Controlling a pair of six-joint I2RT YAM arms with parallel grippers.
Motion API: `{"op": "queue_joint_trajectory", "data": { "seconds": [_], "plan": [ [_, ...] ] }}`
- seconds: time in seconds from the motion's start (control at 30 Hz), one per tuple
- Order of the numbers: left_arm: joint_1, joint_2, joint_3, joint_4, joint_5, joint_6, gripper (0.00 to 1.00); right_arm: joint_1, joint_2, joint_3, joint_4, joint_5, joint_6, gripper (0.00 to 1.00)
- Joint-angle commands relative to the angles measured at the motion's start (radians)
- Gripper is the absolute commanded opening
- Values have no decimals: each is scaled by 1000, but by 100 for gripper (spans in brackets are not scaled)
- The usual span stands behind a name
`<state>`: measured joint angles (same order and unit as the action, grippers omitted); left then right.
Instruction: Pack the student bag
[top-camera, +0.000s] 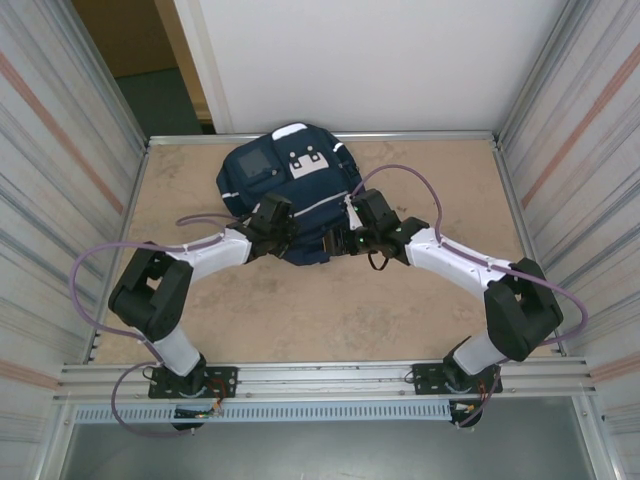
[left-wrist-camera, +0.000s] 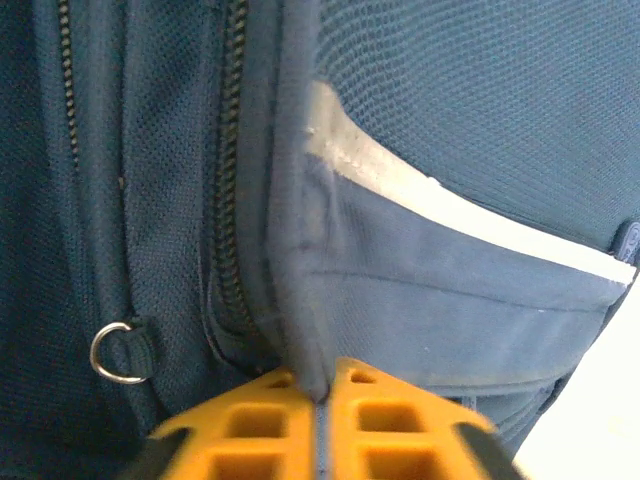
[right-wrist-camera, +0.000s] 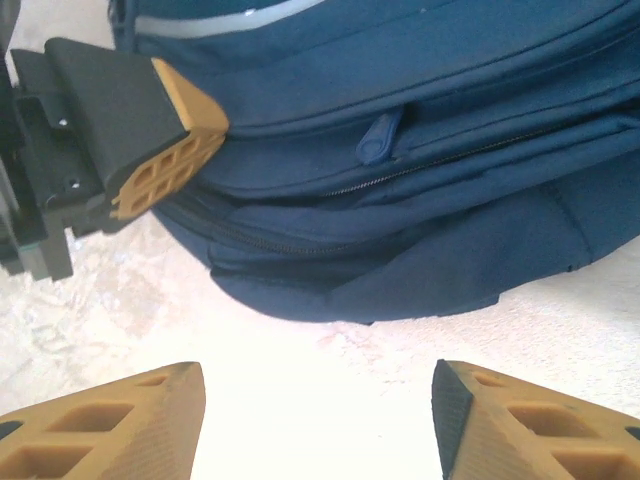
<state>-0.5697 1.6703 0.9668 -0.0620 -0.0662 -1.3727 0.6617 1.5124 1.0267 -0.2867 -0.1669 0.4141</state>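
The navy student bag (top-camera: 288, 185) lies at the back middle of the tan table, white patches facing up. My left gripper (top-camera: 281, 233) is at its near left edge. In the left wrist view, this gripper (left-wrist-camera: 318, 388) is shut on a piped seam of the student bag (left-wrist-camera: 460, 110), beside a zip (left-wrist-camera: 236, 180) and a white stripe (left-wrist-camera: 450, 215). My right gripper (top-camera: 347, 230) hangs at the near right edge. Seen from the right wrist, this gripper (right-wrist-camera: 318, 400) is open over bare table, just short of the student bag (right-wrist-camera: 430, 160). My left gripper's orange fingers (right-wrist-camera: 165, 165) pinch the bag there.
Corrugated metal walls (top-camera: 60, 170) close in both sides and a white panel (top-camera: 370, 60) stands behind. An aluminium rail (top-camera: 320, 378) runs along the near edge. A small metal ring (left-wrist-camera: 113, 350) hangs from the bag's side. Bare table (top-camera: 320, 310) lies between the arms.
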Motion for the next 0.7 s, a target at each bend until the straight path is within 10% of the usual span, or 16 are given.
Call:
{"op": "queue_joint_trajectory", "data": {
  "seconds": [0.0, 0.67],
  "plan": [
    [-5, -52, 28, -45, -92, 46, 0, 2, 47, 80, -67, -71, -112, 62],
    [-4, -253, -103, 27, 39, 16, 0, 49, 376, 378, -189, 85, -204, 62]
  ]
}}
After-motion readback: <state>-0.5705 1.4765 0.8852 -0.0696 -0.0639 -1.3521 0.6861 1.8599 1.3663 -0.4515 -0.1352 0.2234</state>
